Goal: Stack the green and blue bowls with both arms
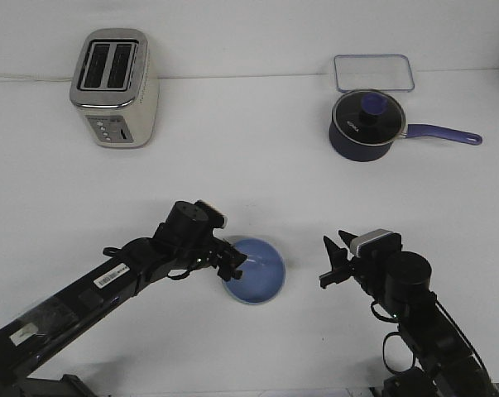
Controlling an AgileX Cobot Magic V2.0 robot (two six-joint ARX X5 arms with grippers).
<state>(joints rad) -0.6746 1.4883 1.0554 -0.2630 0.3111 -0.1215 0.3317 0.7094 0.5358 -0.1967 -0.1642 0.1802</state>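
Observation:
The pale blue bowl sits upright on the white table, near the front and a little left of centre. My left gripper is at the bowl's left rim, one finger inside and one outside, and is opening. My right gripper is open and empty, a short way to the right of the bowl and apart from it. No green bowl shows anywhere in this view; I cannot tell whether it is hidden under the blue bowl.
A silver toaster stands at the back left. A dark navy saucepan with a lid and a purple handle stands at the back right, with a clear rectangular lid behind it.

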